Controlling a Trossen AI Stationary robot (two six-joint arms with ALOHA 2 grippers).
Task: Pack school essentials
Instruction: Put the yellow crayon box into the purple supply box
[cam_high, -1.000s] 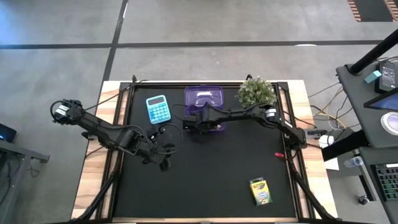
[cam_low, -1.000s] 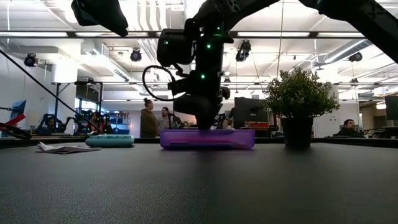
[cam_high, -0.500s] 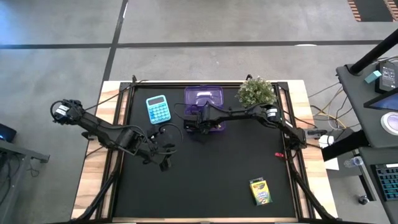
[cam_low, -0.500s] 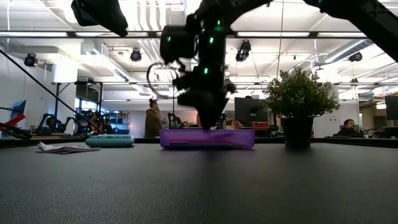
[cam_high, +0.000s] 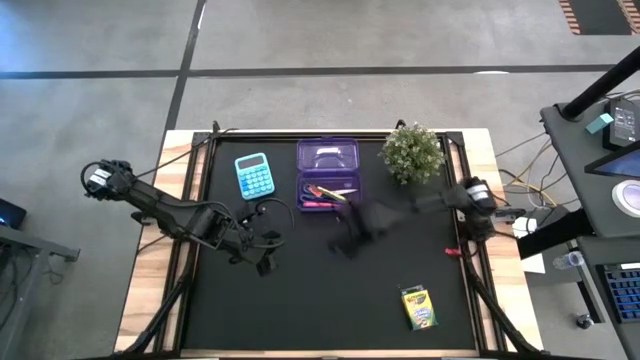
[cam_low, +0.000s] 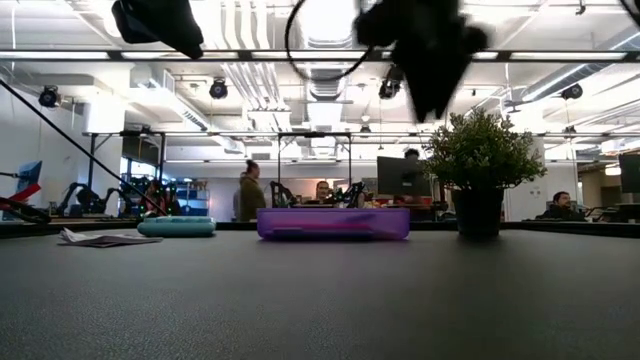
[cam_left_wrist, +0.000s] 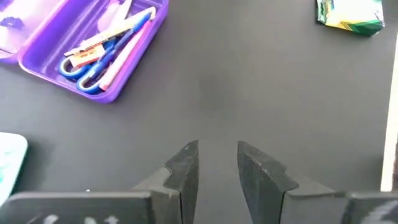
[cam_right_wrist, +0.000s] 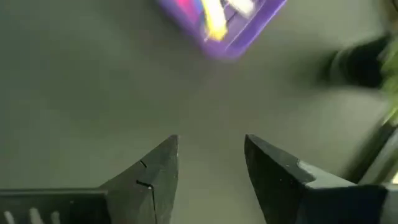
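An open purple pencil case (cam_high: 328, 170) lies at the table's far middle. Its tray holds blue-handled scissors (cam_left_wrist: 81, 68), a pink pen (cam_left_wrist: 124, 53) and other small stationery. A yellow-green crayon box (cam_high: 419, 308) lies flat near the front right. A small red marker (cam_high: 449, 249) lies by the right edge. My right gripper (cam_high: 355, 225) hangs open and blurred above the mat, just near-side of the case. My left gripper (cam_high: 265, 250) stands open over bare mat at the left, with nothing between its fingers (cam_left_wrist: 186, 168).
A teal calculator (cam_high: 253, 175) lies left of the case. A potted green plant (cam_high: 412, 150) stands at the far right. The black mat (cam_high: 330, 300) is bare between the case and the crayon box. People and desks show in the room beyond the table.
My right gripper has risen from the purple case and swung toward the table's near and right side. The case's tray, covered before, now shows its pens. The case has not moved.
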